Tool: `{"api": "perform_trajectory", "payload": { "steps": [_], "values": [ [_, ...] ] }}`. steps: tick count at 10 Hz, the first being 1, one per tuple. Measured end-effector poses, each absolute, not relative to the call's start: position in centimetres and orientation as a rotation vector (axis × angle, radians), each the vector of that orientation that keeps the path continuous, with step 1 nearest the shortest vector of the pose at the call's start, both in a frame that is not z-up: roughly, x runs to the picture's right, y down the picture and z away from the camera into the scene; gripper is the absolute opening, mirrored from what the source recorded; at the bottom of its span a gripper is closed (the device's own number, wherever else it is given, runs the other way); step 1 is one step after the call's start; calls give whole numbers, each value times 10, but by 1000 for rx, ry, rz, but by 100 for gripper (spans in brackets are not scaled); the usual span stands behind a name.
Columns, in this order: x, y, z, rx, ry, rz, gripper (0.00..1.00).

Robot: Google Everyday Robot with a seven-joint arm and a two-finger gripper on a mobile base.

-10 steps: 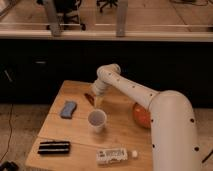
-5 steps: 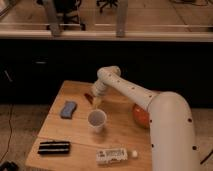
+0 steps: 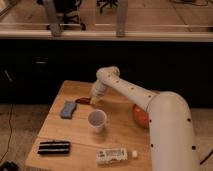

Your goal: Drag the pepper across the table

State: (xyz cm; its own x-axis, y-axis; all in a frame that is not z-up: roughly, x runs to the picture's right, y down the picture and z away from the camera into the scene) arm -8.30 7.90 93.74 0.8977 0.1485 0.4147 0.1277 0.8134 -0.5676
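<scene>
The pepper (image 3: 83, 100) is a small dark-red glossy thing lying on the light-brown wooden table (image 3: 65, 127), near its far middle. My white arm reaches in from the right, and the gripper (image 3: 93, 100) is down at the table surface right at the pepper's right end. The pepper's right end is partly hidden by the gripper. A white cup (image 3: 96, 121) stands just in front of the gripper.
A blue sponge (image 3: 67, 109) lies left of the pepper. A black flat object (image 3: 54, 147) lies at the front left. A white plastic bottle (image 3: 114, 155) lies on its side at the front. An orange bowl (image 3: 140, 116) sits at the right, partly behind my arm.
The gripper has come down a little, and the pepper has shifted slightly left across the table, toward the blue sponge. The other things have not moved.
</scene>
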Motion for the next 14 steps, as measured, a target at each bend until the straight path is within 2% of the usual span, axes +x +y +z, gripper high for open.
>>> {"api": "perform_trajectory", "payload": {
  "steps": [1, 2, 14],
  "values": [
    [-81, 78, 937, -624, -462, 13, 4],
    [-79, 77, 937, -621, -461, 15, 0],
    [-21, 60, 950, -584, -399, 69, 0]
  ]
}}
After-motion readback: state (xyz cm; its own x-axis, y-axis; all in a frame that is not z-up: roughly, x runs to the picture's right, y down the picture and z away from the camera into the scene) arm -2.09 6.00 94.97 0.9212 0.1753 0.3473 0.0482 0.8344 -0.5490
